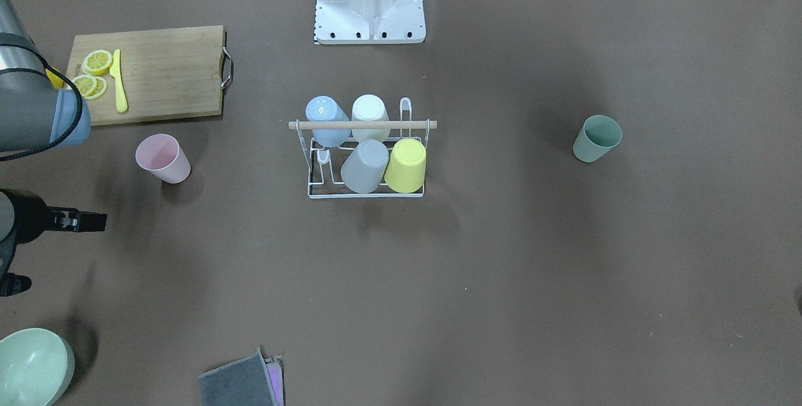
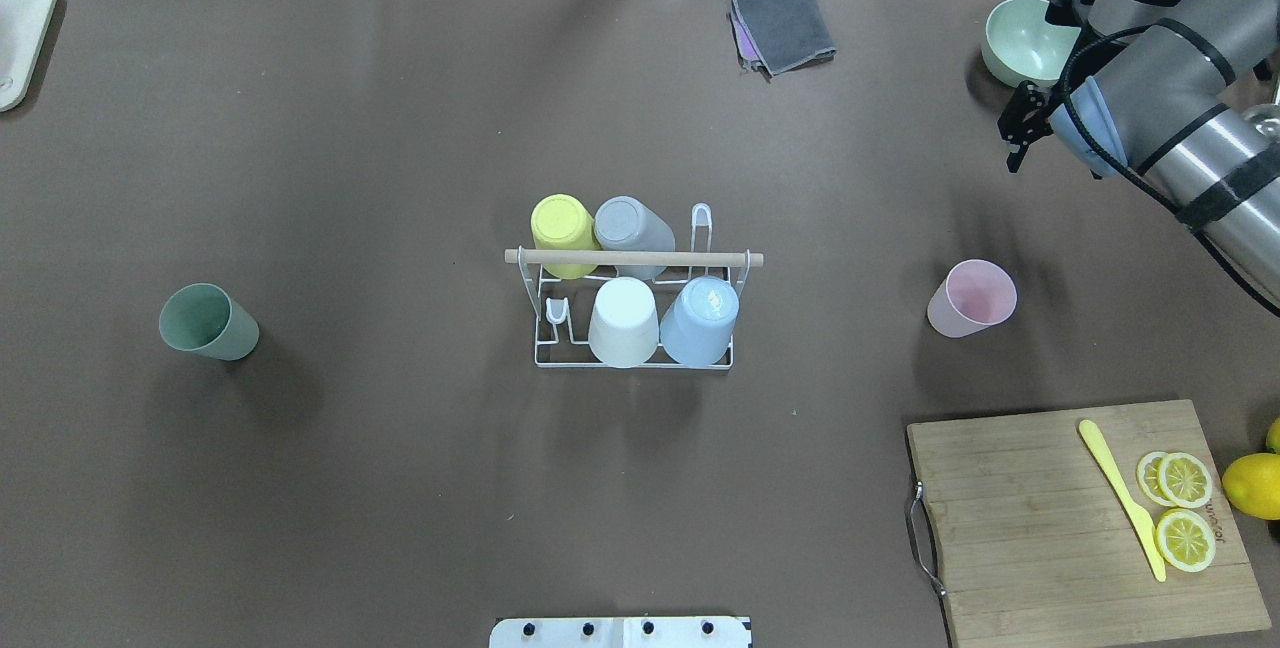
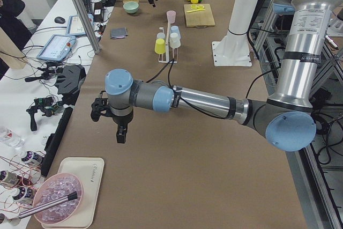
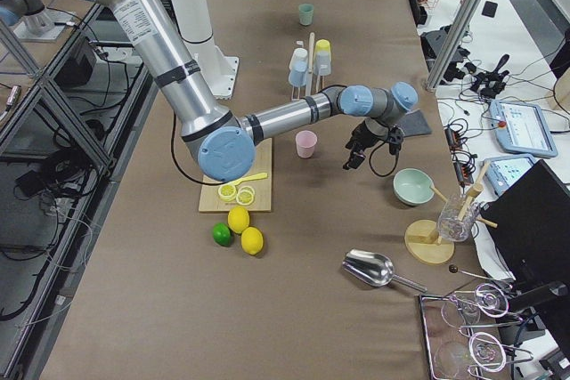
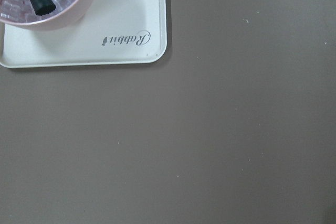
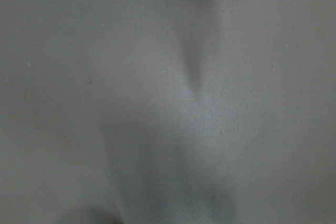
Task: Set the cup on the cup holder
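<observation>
The white wire cup holder with a wooden rod handle stands at the table's middle. Yellow, grey, white and blue cups sit upside down on it. Two prongs are bare. A pink cup stands upright on the robot's right and a green cup on its left. My right gripper hovers beyond the pink cup, is open and holds nothing. My left gripper shows only in the exterior left view, near a tray; I cannot tell if it is open.
A wooden cutting board with lemon slices and a yellow knife lies near right. A whole lemon, a green bowl, a grey cloth and a white tray with a pink bowl are around.
</observation>
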Controlling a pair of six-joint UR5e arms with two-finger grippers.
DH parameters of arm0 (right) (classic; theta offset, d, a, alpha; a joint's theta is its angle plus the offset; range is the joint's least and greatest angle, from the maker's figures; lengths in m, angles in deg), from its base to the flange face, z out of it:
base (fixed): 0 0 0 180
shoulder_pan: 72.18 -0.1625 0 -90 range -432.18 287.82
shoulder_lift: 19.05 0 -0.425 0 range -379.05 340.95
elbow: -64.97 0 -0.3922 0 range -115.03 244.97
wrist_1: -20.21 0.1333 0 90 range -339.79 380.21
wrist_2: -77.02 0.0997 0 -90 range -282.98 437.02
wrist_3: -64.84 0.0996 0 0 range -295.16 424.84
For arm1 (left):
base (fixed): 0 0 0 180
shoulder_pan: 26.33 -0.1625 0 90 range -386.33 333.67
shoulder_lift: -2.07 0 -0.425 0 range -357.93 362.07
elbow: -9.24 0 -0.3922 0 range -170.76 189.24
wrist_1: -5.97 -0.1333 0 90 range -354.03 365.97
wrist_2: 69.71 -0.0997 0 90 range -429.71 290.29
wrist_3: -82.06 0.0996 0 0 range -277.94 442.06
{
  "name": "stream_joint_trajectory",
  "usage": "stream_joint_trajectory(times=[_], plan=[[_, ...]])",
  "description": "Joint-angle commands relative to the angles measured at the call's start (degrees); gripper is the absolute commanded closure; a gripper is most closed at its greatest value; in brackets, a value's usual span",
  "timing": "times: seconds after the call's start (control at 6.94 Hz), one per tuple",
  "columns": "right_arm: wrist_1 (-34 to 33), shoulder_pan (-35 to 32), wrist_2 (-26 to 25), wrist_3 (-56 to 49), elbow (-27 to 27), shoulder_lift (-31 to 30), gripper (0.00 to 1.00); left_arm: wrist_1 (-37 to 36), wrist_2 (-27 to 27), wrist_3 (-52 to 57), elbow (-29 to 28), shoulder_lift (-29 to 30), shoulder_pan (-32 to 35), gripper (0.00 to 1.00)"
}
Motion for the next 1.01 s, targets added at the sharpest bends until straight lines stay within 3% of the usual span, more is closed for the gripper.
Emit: stream_joint_trajectory(times=[0.0,0.29,0.43,0.86], plan=[[-0.2,1.3,0.9,-3.5,-7.3,3.8,0.00,-11.4,-0.4,-2.4,-8.7,13.6,-0.3,0.03],[-1.6,3.7,4.6,-3.8,-7.3,4.9,0.00,-17.7,-0.4,-1.8,-12.9,19.2,-2.3,0.03],[-6.6,5.1,7.9,-3.2,-7.2,6.7,0.00,-19.2,-0.3,-2.3,-13.5,20.2,-4.0,0.03],[-10.7,6.6,8.7,-6.2,-7.2,6.9,0.00,-20.9,-0.2,-3.7,-14.3,21.4,-11.6,0.03]])
